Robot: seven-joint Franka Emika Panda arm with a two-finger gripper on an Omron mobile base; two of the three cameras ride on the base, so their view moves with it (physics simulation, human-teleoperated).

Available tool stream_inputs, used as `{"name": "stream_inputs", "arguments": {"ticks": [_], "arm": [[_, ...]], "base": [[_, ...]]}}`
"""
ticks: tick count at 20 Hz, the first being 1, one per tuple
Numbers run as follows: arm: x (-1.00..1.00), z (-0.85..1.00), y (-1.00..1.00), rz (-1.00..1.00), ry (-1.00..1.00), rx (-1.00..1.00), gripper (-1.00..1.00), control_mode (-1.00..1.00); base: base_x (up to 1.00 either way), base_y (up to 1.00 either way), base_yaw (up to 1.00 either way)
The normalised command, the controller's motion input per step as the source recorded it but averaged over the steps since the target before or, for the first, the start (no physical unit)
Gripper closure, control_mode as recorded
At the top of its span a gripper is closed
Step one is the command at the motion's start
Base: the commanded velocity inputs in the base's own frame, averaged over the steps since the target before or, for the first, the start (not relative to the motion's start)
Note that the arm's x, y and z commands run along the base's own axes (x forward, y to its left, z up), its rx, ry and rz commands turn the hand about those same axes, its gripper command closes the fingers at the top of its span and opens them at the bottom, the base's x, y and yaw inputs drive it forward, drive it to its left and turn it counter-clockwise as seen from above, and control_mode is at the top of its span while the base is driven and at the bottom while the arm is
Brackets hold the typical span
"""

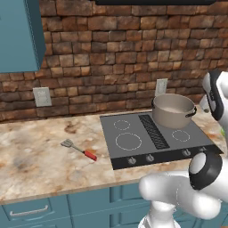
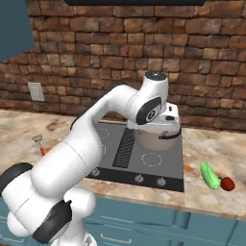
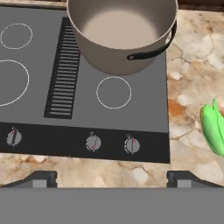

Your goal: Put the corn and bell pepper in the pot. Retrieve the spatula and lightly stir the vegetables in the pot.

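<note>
Brick wall backs a marble table with a cooktop. At its back right corner sits the pot; corn lies right, the spatula well left. The pincer hangs wide open, empty, above the front edge.

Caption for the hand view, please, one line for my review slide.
Open gripper hovers above the cooktop's front edge; empty pot on the rear burner, corn on the counter.

Even, diffuse rendered lighting is shown; no shadows are cast on the counter; textures are slightly blurred.
</note>
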Motion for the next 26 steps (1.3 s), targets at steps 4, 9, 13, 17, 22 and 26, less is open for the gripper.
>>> {"name": "stream_inputs", "arguments": {"ticks": [4,9,13,17,22,26], "arm": [[0.15,-0.44,-0.78,-0.01,0.04,0.0,-1.0,-1.0],[0.14,-0.49,-0.94,-0.02,0.12,0.0,-1.0,-1.0],[0.17,-0.14,-0.92,0.0,0.18,0.0,-1.0,-1.0],[0.06,-0.19,-0.82,0.0,0.1,0.0,-1.0,-1.0],[0.01,-0.26,-0.24,0.0,0.05,0.0,-1.0,-1.0],[0.0,-0.35,-0.16,0.0,0.11,0.0,-1.0,-1.0]], "base": [[0.0,0.0,0.0],[0.0,0.0,0.0],[0.0,0.0,0.0],[0.0,0.0,0.0],[0.0,0.0,0.0],[0.0,0.0,0.0]]}}
